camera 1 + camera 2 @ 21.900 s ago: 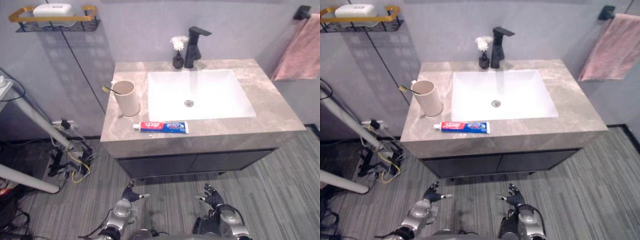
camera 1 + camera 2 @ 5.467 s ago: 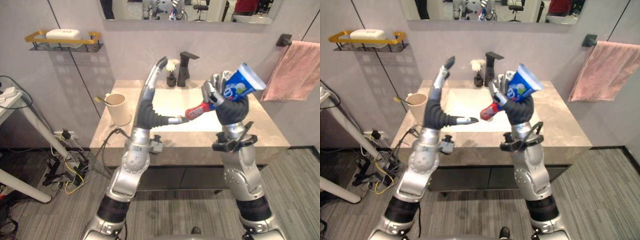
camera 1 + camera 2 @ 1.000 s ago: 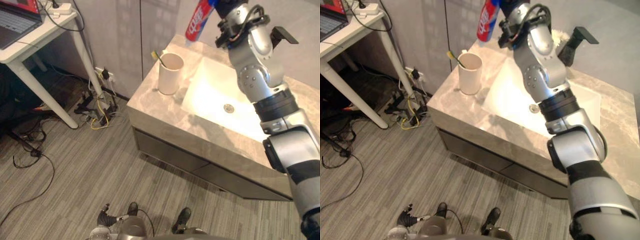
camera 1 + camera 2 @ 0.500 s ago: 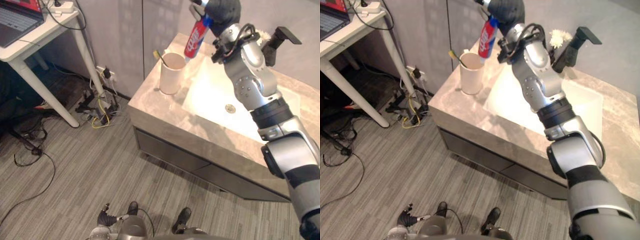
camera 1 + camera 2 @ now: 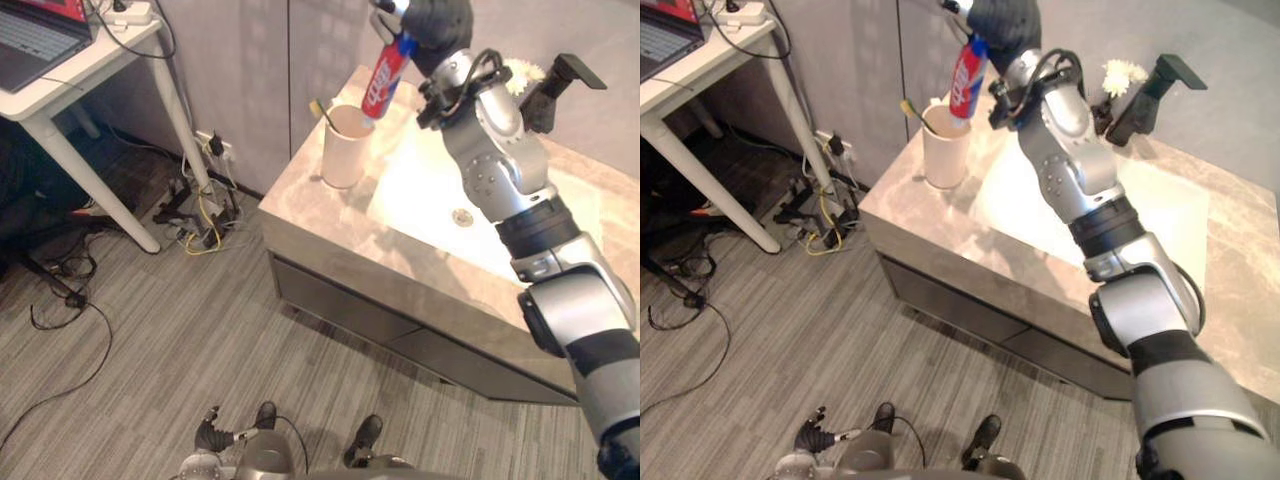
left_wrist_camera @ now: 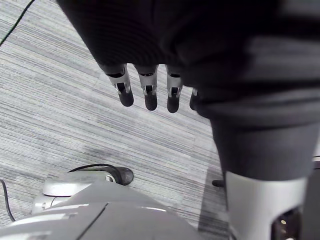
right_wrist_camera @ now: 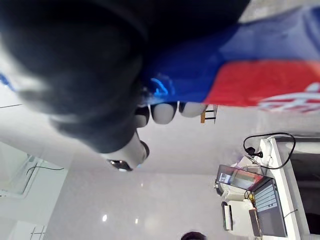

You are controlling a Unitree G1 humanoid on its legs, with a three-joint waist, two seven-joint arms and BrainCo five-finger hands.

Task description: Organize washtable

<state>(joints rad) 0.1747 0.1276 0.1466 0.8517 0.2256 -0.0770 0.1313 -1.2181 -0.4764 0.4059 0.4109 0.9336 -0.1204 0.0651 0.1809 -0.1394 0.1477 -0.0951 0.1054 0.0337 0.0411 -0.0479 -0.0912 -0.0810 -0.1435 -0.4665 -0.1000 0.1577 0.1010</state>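
**At cup mouth: tube brought down, not yet released**

Grip, right hand (image 5: pixel 432 22): fingers curled tight round tube (image 5: pixel 386 72), holding the blue end, red end pointing down.

Change over the last second: barely any, tube already at about cup level. Small drift of the whole view noted and discounted. Red end now at or just inside rim of cup (image 5: pixel 343 155), on the sink (image 5: pixel 430 195) side, tilted rather than upright. Contact with rim: cannot tell.

Same cup also holding brush (image 5: pixel 321 110), leaning out the opposite side, away from tube. No sign of clash between the two.

Judgement: insertion barely begun. Left to do: ease red end deeper, then open fingers and withdraw upward.

Risk: sideways push on rim could tip or slide cup, standing near counter's corner. Straighter entry advisable.

Idle, left hand (image 6: pixel 146 92): fingers straight, hanging low over floor (image 6: pixel 50 100), holding nothing.
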